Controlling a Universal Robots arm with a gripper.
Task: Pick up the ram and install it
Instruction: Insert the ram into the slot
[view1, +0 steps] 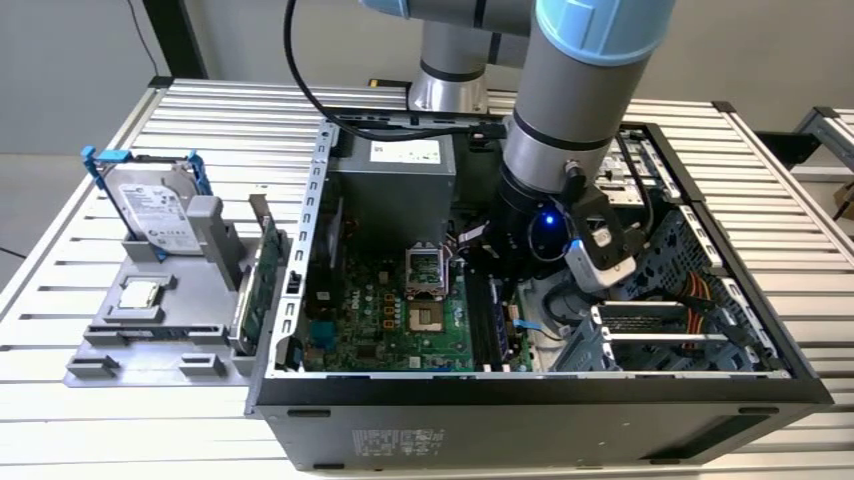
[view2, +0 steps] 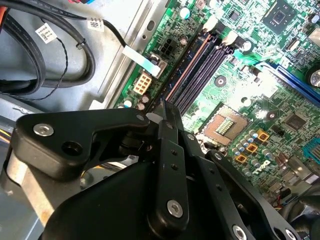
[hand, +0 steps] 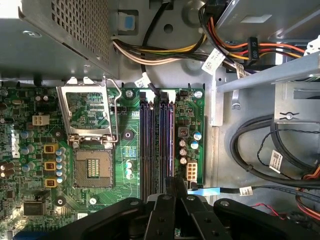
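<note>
Where the claw (hand: 172, 192) meets the slots (hand: 156, 145), ram (mostly hidden) stands.

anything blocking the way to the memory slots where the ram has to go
Nothing visible does. In the first wrist view nothing lies across the memory slots. The gripper hangs right over one end of them, and the black cables stay off to one side, clear of the slots.

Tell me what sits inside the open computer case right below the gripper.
Below the gripper lies the green motherboard with its row of dark memory slots and the open processor socket. The gripper's black body covers the near ends of the slots.
</note>
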